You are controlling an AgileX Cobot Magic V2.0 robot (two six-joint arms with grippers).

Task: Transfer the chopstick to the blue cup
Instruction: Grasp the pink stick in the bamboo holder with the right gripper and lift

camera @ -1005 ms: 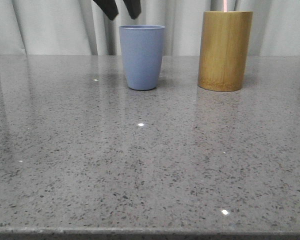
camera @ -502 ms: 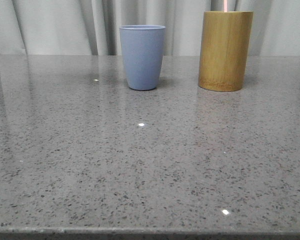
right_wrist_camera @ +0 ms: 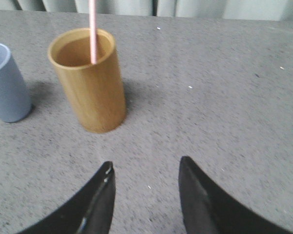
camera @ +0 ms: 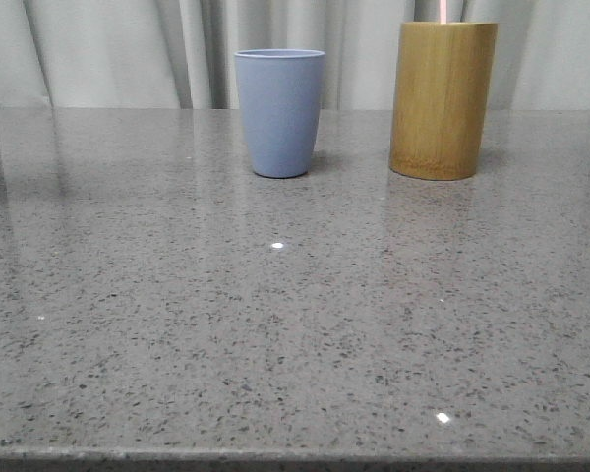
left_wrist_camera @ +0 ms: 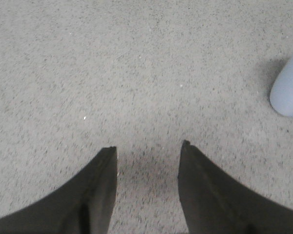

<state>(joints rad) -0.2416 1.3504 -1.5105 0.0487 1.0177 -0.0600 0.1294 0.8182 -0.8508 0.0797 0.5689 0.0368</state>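
Observation:
The pale blue cup (camera: 279, 112) stands upright at the back centre of the grey speckled table. To its right stands a taller tan bamboo cylinder (camera: 442, 98) with a thin pink chopstick (camera: 442, 10) sticking out of its top. The chopstick (right_wrist_camera: 93, 29) and cylinder (right_wrist_camera: 90, 80) also show in the right wrist view, with the blue cup (right_wrist_camera: 6, 83) beside them. My right gripper (right_wrist_camera: 145, 165) is open and empty, above the table some way from the cylinder. My left gripper (left_wrist_camera: 149, 146) is open and empty above bare table; the blue cup (left_wrist_camera: 289, 87) sits at that view's edge.
The table (camera: 275, 324) is a grey speckled stone top with its front edge near the bottom of the front view. Pale curtains (camera: 98, 49) hang behind the table. Neither arm shows in the front view.
Earlier my left gripper's dark fingertips showed above the blue cup at the top of the front view. They have since left that view. The cup and cylinder have not moved.

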